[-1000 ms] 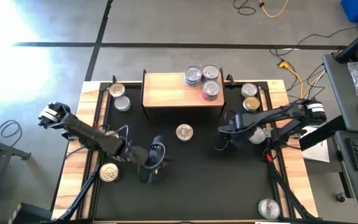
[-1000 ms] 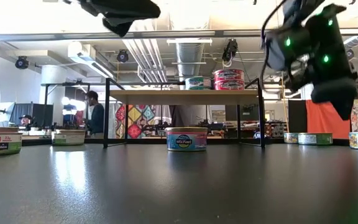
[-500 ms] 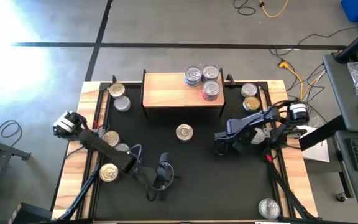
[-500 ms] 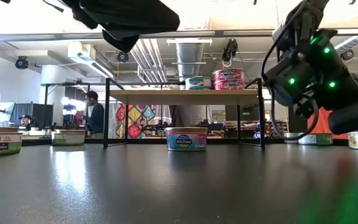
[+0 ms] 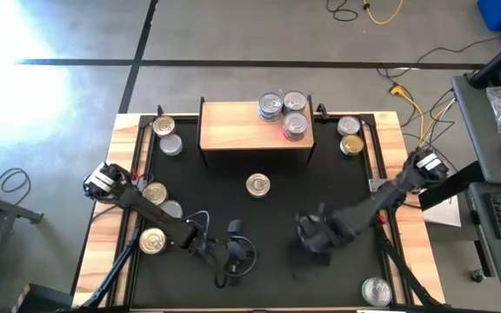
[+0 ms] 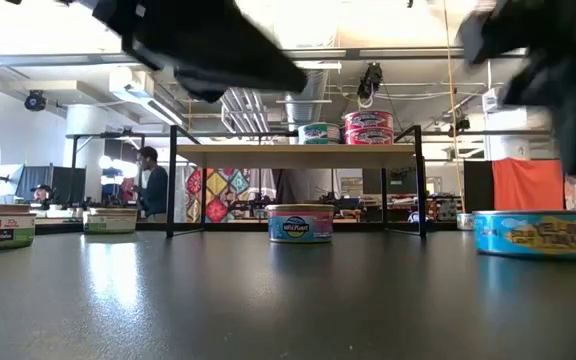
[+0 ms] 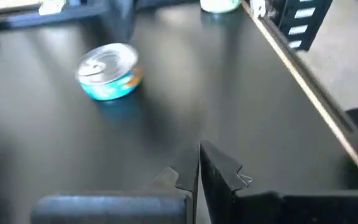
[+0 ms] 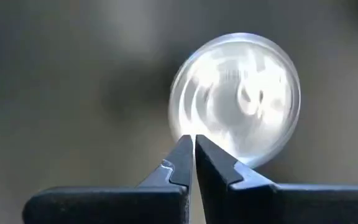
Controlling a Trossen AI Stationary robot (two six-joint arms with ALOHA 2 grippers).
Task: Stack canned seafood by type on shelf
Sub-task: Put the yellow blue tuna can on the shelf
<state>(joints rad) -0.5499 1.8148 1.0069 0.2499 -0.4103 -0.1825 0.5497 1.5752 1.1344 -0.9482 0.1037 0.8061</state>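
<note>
The light-wood shelf (image 5: pixel 233 130) (image 6: pixel 298 152) carries three cans on its right part (image 5: pixel 287 111). One blue-labelled can (image 5: pixel 257 184) (image 6: pixel 300 223) stands on the black top in front of it. My right gripper (image 5: pixel 311 235) (image 8: pixel 192 142) is shut and hangs over a silver-lidded can (image 8: pixel 236 99). In the low view that can shows as a blue-labelled tin (image 6: pixel 538 232) standing on the table; in the high view the gripper hides it. My left gripper (image 5: pixel 237 254) (image 7: pixel 197 149) is shut, low over the bare top, with a blue-labelled can (image 7: pixel 109 71) ahead of it. My right gripper's shut fingertips (image 8: pixel 185 152) show in front of the can lid's rim (image 8: pixel 185 127), pointing down from above. Whether they touch it, I cannot tell. The can stands upright on the table.
Several more cans stand along the left side (image 5: pixel 154 192) (image 5: pixel 152 241) (image 5: pixel 163 127). Two stand at the far right (image 5: pixel 348 127) (image 5: pixel 351 144) and one at the near right corner (image 5: pixel 377 291). Wooden rails (image 5: pixel 390 252) edge the black top. A person (image 6: pixel 151 180) stands in the room behind.
Both grippers have moved toward the near edge, the left one also to the right. The blue-labelled can that stood near the right rail under the right arm now shows much nearer the near edge, below the right gripper.
</note>
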